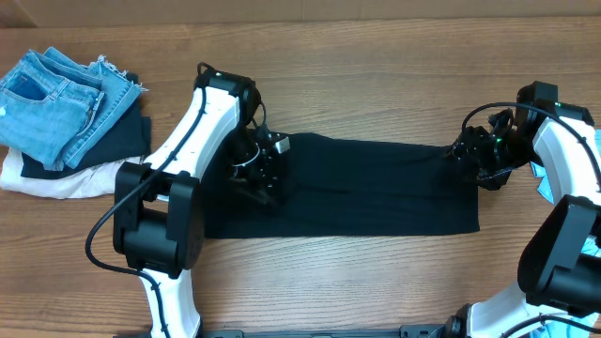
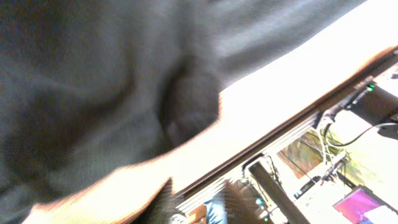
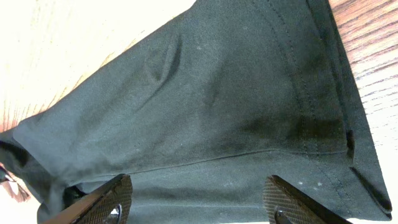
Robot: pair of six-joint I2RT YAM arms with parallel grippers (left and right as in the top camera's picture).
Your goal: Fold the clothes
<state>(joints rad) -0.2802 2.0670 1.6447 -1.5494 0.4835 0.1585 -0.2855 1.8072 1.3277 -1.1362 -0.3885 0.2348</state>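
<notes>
While the black T-shirt (image 1: 376, 188) lies flat: we hover over both ends
left gripper (image 1: 261, 176): left end, can't tell its jaws
right gripper (image 3: 198, 186): jaws apart, right end

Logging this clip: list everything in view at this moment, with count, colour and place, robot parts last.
T-shirt: one, black, folded into a long strip across the middle of the table.
denim piece: one, blue, frayed, on top of the pile at the far left.
dark garment: one, navy or black, under the denim.
cream garment: one, cream-white, at the bottom of that pile.
table: one, brown wood.
left arm: one, white and black.
right arm: one, white and black.
left hand: one, black, over the T-shirt's left end; open or shut unclear.
right hand: one, black, at the T-shirt's right end, open.
</notes>
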